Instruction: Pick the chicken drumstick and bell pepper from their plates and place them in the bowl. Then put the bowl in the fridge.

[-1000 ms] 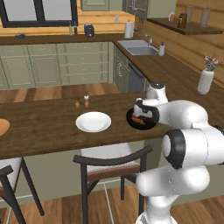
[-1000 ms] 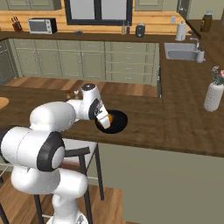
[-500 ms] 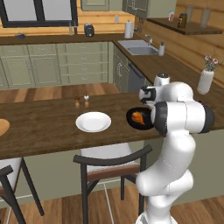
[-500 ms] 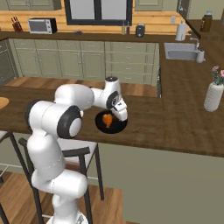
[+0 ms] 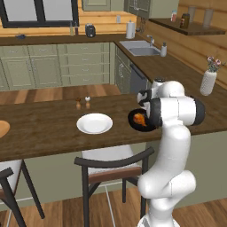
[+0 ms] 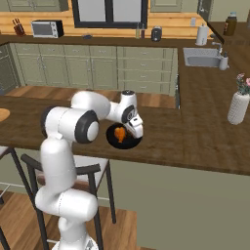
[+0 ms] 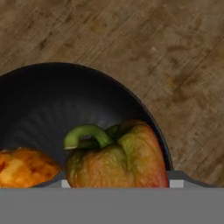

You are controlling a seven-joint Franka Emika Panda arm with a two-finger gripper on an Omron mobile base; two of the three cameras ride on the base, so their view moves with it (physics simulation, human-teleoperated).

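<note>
Gripper (image 6: 138, 132) low over bowl (image 6: 113, 140)

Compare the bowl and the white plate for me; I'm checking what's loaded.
The bowl is black and holds the bell pepper and chicken drumstick; the white plate is bare. The bowl is deep-walled, the plate flat. Both are round and sit on the wooden counter.

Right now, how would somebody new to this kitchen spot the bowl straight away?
Find the long dark wooden counter with the chair under it. The bowl sits near its front edge, right of the white plate. It is black, and holds a bell pepper and an orange drumstick.
</note>
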